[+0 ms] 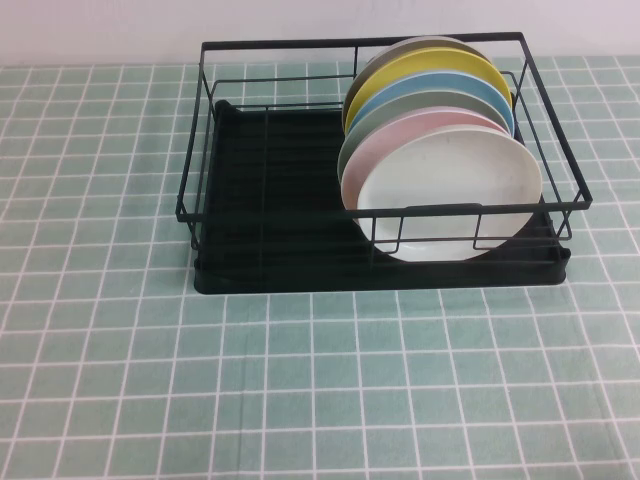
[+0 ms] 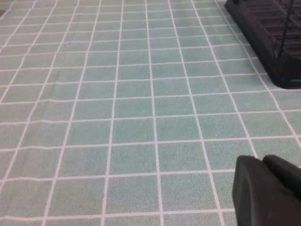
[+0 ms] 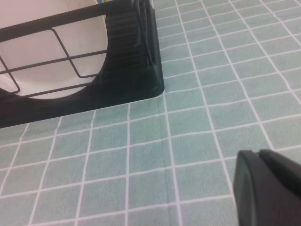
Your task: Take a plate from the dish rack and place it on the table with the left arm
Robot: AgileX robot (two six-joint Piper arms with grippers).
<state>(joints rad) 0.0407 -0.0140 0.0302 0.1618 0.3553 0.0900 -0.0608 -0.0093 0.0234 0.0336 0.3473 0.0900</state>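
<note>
High view: the black wire dish rack (image 1: 300, 215) sits toward the far edge of the pale green tiled desk (image 1: 300, 390), its black tray base resting flat on the tiles. In the rack's right half a row of plates stands on edge. The white plate (image 1: 450, 200) is the nearest of them and leans against the front wire rail, with a pink plate (image 1: 385, 145) just behind it, then a grey-green plate (image 1: 372, 120), a blue plate (image 1: 480, 95), a yellow plate (image 1: 430, 65) and another greyish one at the back. The left half of the rack holds nothing. Neither arm shows in this view.

Left wrist view: a dark part of the left hand (image 2: 265, 190) hangs well above bare tiles, apart from the rack, whose near-left corner shows at the picture's edge. Its fingers are closed; nothing is visibly in its hold.

Right wrist view: the right hand (image 3: 268, 186) hovers over bare tiles off the rack's near-right corner, with the white plate visible through the front wires. It is closed too, and it appears to carry nothing.

The white plate looks rigid, smooth and probably slippery, fairly light but breakable if dropped or knocked against the wires. Its upper rim stands clear above the front rail, so that is likely the best place to pinch it, across the thin edge. A straight upward lift would keep it from snagging the rail or dragging the pink plate.
</note>
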